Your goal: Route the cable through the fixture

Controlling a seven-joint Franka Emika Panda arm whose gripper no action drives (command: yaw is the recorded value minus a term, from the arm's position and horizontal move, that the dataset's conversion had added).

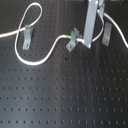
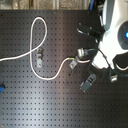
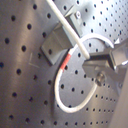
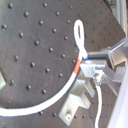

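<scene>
The white cable enters from the first exterior view's left, passes the left grey clip, loops up and back, then curves to the middle clip. In the second exterior view the cable runs on past the middle clip. My gripper stands right beside that clip, shut on the cable near its red-marked stretch. In the second wrist view the cable runs into the closed fingers, with a large loop below and the clip close by.
A third grey clip stands to the first exterior view's right of the gripper; it also shows in the second exterior view. A small blue object lies at the second exterior view's left edge. The black perforated board carries everything.
</scene>
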